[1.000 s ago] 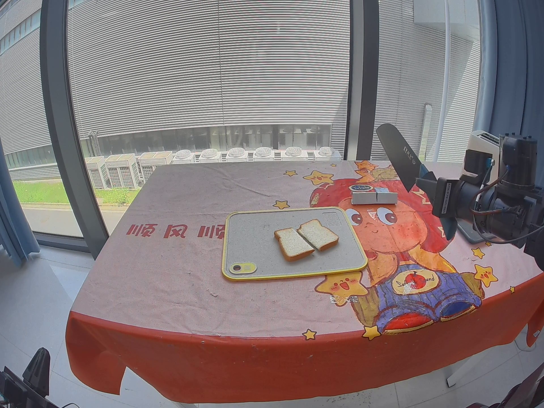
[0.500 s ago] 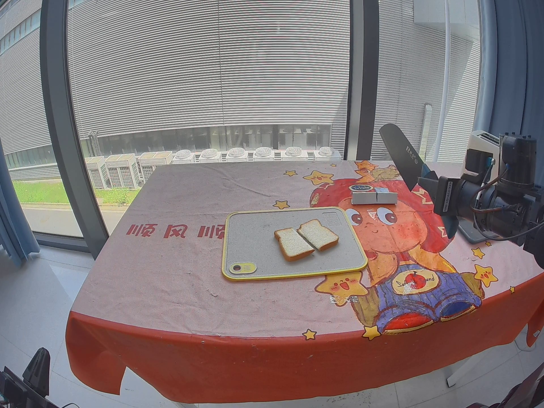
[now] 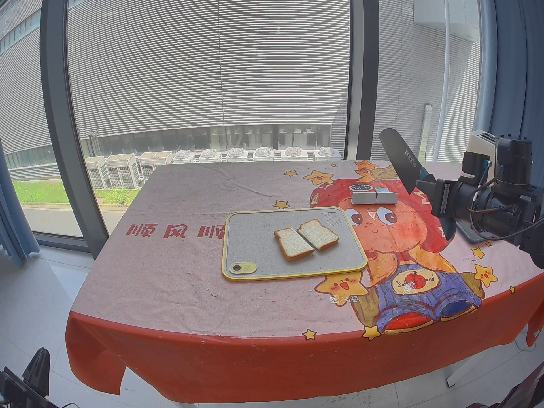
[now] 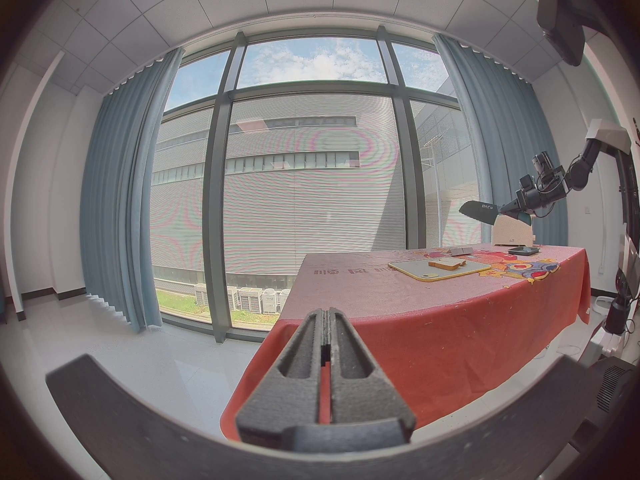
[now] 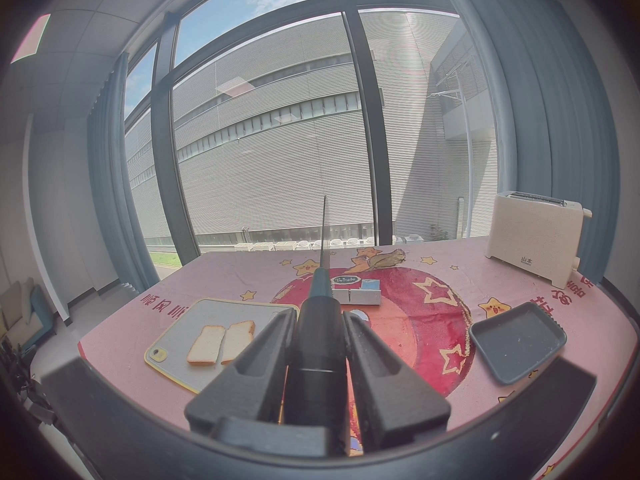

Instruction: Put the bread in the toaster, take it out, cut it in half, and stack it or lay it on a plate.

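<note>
The left gripper (image 4: pixel 325 318), two black wedge-shaped fingers with a foam-like surface, is hanging low off the table's near left corner. Its fingers are pressing together on nothing, well apart from the bread. The right gripper (image 5: pixel 319 321) is clamping its matching dark pads on the smooth black handle of a knife (image 3: pixel 400 153). It is holding the knife above the table's right side, the broad dark blade tilting up and away.

A red-orange cloth (image 3: pixel 170 290) with a cartoon print is draping the table. On it a cutting board (image 3: pixel 255 245) is lying flat, a speckled grey rounded rectangle with a yellow rim. Two bread halves (image 3: pixel 306 238) are resting on the board side by side, pale crumb up, brown crust around the edges. Just beyond the board, a small grey-and-white block (image 3: pixel 374 195) is sitting on the cloth.

The head view is showing the blade's flat face. The right wrist view is catching it edge-on as a thin line, and is also taking in a shallow dark rectangular tray (image 5: pixel 517 341) and, farther back, a boxy cream toaster (image 5: pixel 537 235) standing upright. The left wrist view is giving the cloth's long hanging drop.
</note>
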Available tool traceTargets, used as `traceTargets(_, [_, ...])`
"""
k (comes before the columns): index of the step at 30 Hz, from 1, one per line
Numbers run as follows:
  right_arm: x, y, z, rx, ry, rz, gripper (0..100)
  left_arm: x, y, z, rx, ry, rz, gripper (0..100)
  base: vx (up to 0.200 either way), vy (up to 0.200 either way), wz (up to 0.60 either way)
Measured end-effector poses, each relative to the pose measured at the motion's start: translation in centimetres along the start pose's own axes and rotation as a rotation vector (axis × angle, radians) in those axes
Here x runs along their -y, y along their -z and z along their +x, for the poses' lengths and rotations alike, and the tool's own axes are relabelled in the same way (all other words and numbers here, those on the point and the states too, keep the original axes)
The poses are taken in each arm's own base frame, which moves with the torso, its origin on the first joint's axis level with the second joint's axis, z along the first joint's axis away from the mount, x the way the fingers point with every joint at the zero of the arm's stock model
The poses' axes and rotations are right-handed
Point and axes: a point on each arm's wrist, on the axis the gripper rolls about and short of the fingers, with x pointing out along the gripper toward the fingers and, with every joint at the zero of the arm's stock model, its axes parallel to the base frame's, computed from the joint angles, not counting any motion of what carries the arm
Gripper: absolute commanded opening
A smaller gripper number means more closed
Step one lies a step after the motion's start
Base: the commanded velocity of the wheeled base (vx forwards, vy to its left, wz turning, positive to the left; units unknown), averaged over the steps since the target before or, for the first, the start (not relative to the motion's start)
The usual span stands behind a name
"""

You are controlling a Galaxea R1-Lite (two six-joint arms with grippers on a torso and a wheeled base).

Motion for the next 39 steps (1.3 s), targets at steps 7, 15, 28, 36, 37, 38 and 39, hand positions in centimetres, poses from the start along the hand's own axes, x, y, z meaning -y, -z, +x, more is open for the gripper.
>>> traceTargets(7, [0.5, 0.1, 0.8, -0.011, 0.02, 0.005, 0, 0.0, 0.0, 0.0, 0.0, 0.0, 0.0, 0, 0.0, 0.0, 0.0])
traceTargets(15, [0.9, 0.8, 2.1, -0.048, 0.017, 0.029, 0, 0.0, 0.0, 0.0, 0.0, 0.0, 0.0, 0, 0.0, 0.0, 0.0])
traceTargets(28, [0.8, 1.3, 3.1, -0.074, 0.015, 0.035, 0, 0.0, 0.0, 0.0, 0.0, 0.0, 0.0, 0, 0.0, 0.0, 0.0])
traceTargets(36, [0.9, 1.5, 3.2, -0.088, 0.017, 0.047, 0, 0.0, 0.0, 0.0, 0.0, 0.0, 0.0, 0, 0.0, 0.0, 0.0])
traceTargets(37, [0.9, 1.5, 3.2, -0.088, 0.016, 0.046, 0, 0.0, 0.0, 0.0, 0.0, 0.0, 0.0, 0, 0.0, 0.0, 0.0])
traceTargets(38, [0.9, 1.5, 3.2, -0.088, 0.016, 0.047, 0, 0.0, 0.0, 0.0, 0.0, 0.0, 0.0, 0, 0.0, 0.0, 0.0])
traceTargets(39, [0.9, 1.5, 3.2, -0.088, 0.017, 0.047, 0, 0.0, 0.0, 0.0, 0.0, 0.0, 0.0, 0, 0.0, 0.0, 0.0])
